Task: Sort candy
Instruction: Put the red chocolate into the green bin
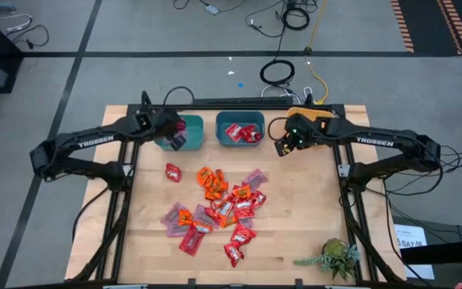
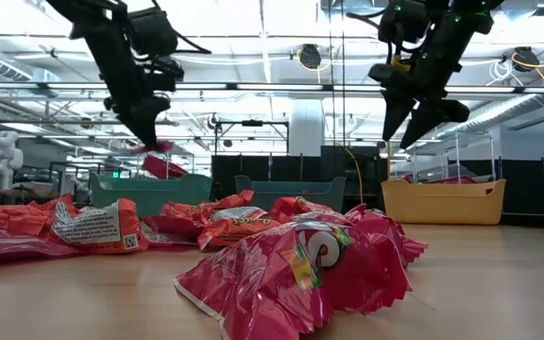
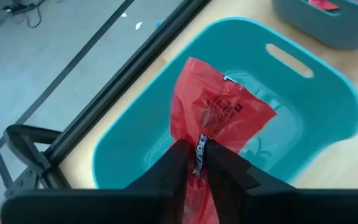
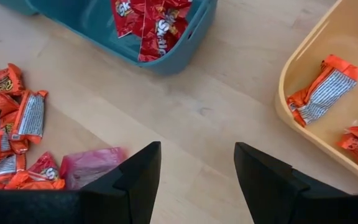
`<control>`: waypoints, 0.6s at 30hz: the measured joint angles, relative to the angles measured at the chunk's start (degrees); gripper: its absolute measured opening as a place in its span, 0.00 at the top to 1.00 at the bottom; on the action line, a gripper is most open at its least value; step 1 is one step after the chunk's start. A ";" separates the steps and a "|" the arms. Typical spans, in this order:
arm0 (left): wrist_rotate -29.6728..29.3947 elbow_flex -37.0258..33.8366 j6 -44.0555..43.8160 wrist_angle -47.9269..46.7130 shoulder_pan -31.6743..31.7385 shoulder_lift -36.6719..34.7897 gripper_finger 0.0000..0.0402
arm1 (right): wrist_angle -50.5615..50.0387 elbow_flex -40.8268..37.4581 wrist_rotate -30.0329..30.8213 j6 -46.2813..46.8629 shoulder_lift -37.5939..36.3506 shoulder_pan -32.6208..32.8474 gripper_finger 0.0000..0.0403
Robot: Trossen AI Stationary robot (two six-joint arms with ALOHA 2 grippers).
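Over the smooth teal plastic bin (image 3: pixel 135 134), the left tool (image 3: pixel 199 163) pinches a crinkly red wrapper (image 3: pixel 219 112); the right tool (image 4: pixel 197 168) hangs wide above the wooden tabletop (image 4: pixel 185 106), glossy candy (image 1: pixel 219 205) heaped nearby.

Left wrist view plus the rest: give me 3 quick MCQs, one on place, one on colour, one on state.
1. Where does the left pincer hang?
A. over the leftmost teal bin
B. over the yellow bin
C. over the plant

2. What colour are the wrappers lying in the yellow bin?
A. blue
B. orange
C. green

3. How does the right pincer stand?
A. shut on candy
B. open, empty
C. shut on a bin rim

Answers: 1 A, the teal bin lies under its pink-red candy. 2 B, orange wrappers show inside. 3 B, bare table shows between its fingers.
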 joint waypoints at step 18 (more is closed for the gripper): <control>4.00 0.04 -0.22 -4.42 -0.91 -0.02 0.70 | 0.24 0.00 1.38 1.44 0.00 2.05 0.51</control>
